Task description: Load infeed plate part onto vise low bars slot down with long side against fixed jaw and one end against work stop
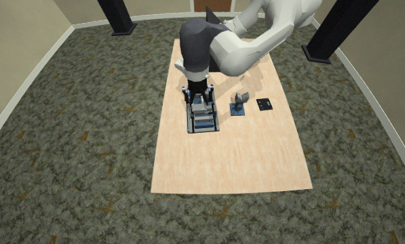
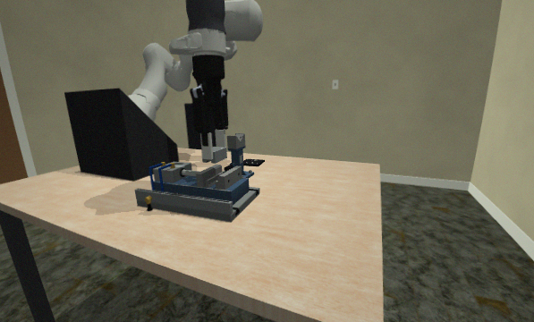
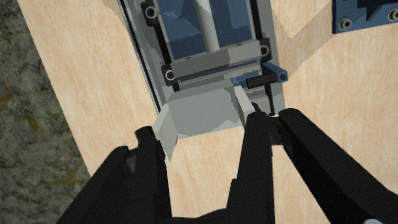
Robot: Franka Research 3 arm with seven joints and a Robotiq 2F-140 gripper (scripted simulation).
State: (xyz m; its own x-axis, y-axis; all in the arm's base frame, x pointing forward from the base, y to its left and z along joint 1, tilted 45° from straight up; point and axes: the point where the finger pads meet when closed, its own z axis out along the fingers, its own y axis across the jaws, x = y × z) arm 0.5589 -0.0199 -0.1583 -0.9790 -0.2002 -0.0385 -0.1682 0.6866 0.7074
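Above the pale surface (image 1: 229, 159) and open vise (image 2: 195, 197), end effector (image 2: 214, 154) pinching the grey part (image 3: 205, 112), poised over the gap. Risks clipping the work stop (image 3: 260, 80) or landing tilted, if lowered misaligned.

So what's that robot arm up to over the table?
The arm's gripper is shut on a grey metal block, the part, and holds it in the air above the blue-and-grey vise. The block is not in the vise yet. The V-block and the black infeed plate stand beside it, both unoccupied.
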